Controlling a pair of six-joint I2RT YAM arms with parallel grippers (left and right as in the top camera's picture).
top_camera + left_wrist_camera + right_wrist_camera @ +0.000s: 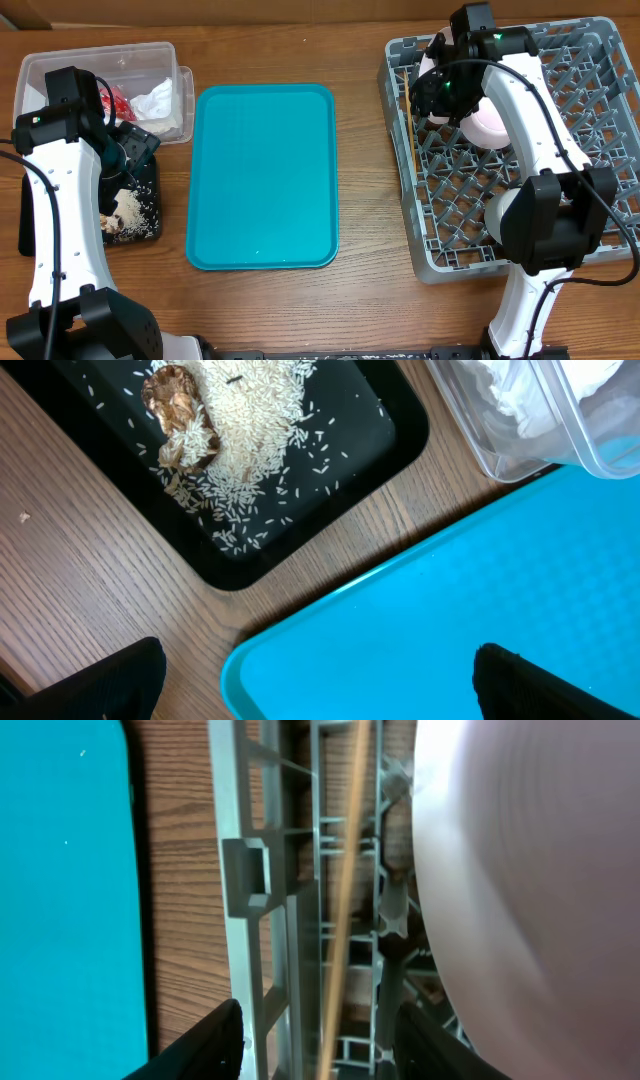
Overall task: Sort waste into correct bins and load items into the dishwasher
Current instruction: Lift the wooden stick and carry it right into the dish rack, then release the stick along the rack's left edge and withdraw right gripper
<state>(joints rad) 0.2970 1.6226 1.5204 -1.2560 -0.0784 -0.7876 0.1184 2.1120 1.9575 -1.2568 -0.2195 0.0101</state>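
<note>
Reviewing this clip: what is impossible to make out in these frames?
1. Pink dish: in the overhead view the right arm covers part of it. In the right wrist view it is blurred and cut off by the edge. Bowl or cup is unclear.
2. Black tray: in the overhead view the left arm covers much of it.
3. Wooden stick: in the right wrist view it runs off the bottom edge at the right end effector. Contact is unclear.

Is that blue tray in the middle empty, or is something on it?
Empty: the tray shows only bare blue surface from overhead, with no items on it.
</note>
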